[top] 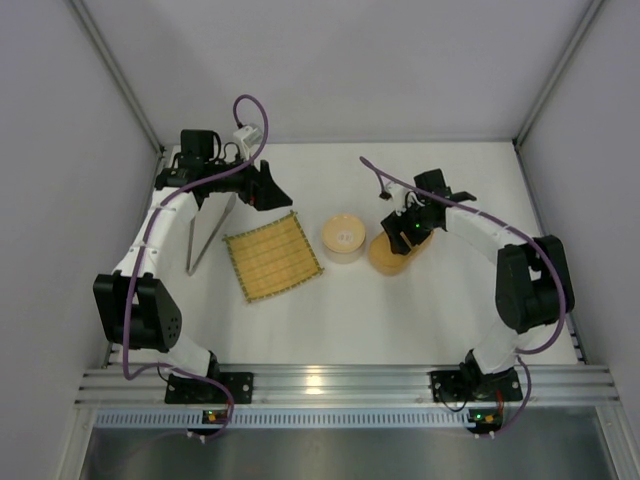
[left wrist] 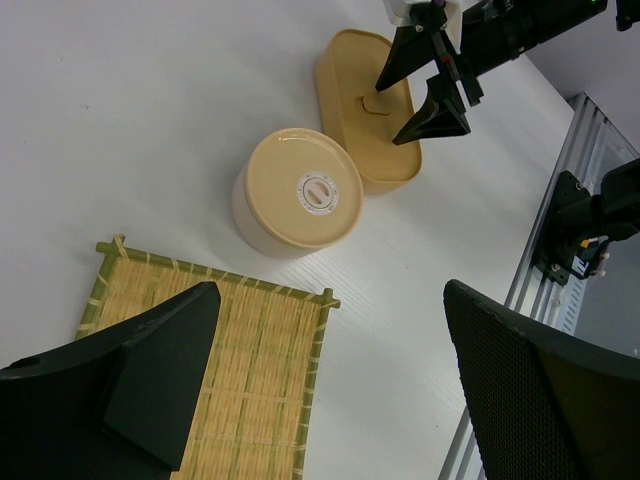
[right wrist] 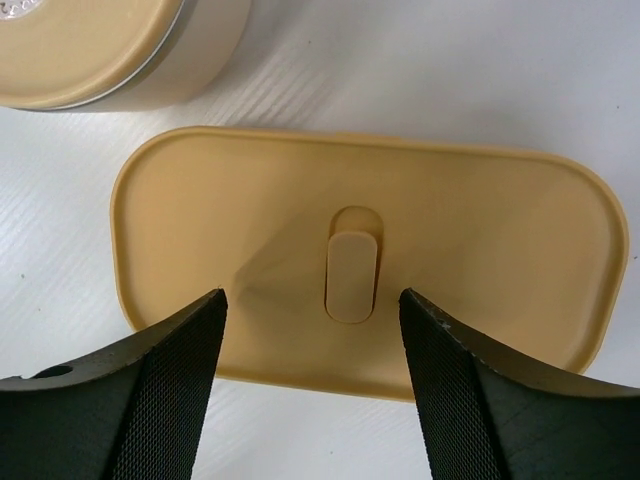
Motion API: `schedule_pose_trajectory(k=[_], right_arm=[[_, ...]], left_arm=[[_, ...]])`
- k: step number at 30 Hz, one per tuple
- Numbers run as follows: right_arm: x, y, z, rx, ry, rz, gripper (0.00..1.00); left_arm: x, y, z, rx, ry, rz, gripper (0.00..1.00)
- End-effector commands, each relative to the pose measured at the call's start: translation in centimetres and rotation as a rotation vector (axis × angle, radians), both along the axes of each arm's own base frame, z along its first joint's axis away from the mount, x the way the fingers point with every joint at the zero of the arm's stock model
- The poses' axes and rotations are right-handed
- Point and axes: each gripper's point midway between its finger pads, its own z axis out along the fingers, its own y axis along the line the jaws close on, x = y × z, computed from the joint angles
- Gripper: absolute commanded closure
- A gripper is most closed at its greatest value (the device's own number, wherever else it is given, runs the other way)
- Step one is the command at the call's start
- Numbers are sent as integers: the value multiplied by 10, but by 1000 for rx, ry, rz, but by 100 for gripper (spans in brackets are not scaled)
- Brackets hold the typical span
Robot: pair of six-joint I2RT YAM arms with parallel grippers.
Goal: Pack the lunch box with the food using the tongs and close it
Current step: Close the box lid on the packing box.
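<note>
The tan-orange lunch box (top: 392,256) stands right of centre with its flat lid (right wrist: 200,230) on it; the lid has a small oval centre mark (right wrist: 351,277). My right gripper (right wrist: 312,300) hovers open just above the lid, a finger on each side of the mark, with nothing between them. The same right gripper (top: 405,232) shows over the box from above. The silver tongs (top: 208,238) lie on the table at the left. My left gripper (top: 272,194) hangs open and empty above the table, beside the tongs. No food shows in any view.
A square bamboo mat (top: 272,256) lies between the tongs and a round cream container with a tan lid (top: 343,238). That container (left wrist: 300,196) stands close to the lunch box's left side. Walls enclose the table on three sides.
</note>
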Motion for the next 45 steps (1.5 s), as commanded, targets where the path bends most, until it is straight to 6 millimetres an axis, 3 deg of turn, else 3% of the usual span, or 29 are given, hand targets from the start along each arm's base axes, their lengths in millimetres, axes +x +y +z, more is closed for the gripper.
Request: schedule_pose_trajectory(k=[1,12,22,38,45], right_arm=[[-53,-24,-23,-52,235,-32,31],[-37,-34,-9,-12,194,-69,40],[-26,-51,-23,-95,204,-73,57],[-50,-67,-61,-187,335,-61,74],[-45,-60,-53,-154,322,-59,73]], left_arm=[[-5,1,20,-13,-59,-13,2],[-4,0,19,-20,-55,-15,2],[-5,0,17,-13,-55,-14,2],[-1,2,11,-7,-45,-10,2],[-1,2,9,-7,-34,-9,2]])
